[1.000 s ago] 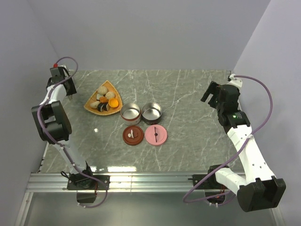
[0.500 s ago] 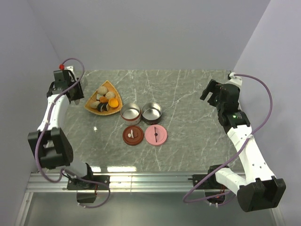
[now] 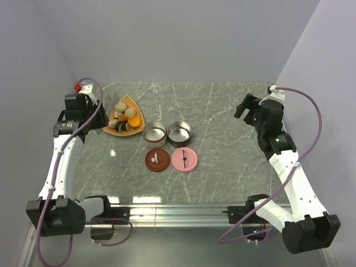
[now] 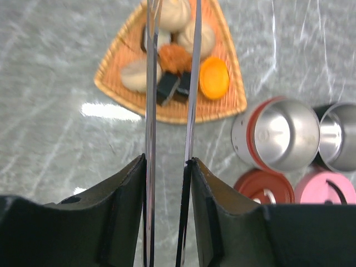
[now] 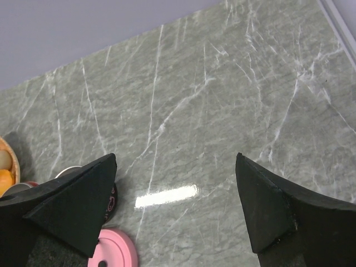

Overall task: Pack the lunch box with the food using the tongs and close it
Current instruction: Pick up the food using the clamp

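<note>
Barely started: left gripper (image 4: pixel 167 164) is pinching the tongs (image 4: pixel 150 111), aiming them over the food (image 4: pixel 175 58) on the orange plate (image 4: pixel 222 108). Both tins (image 4: pixel 281 133) are sitting empty, lids (image 3: pixel 157 160) off. Right gripper (image 5: pixel 176 161) is hanging spread wide, holding nothing.

The tips of the thin pale metal tongs (image 4: pixel 149 111) are cut off by the left wrist view's top edge. The open steel tin on the right (image 4: pixel 340 136) and the round pink lid (image 4: pixel 322 190) are cropped at its lower right. From above, the tongs cannot be made out.
</note>
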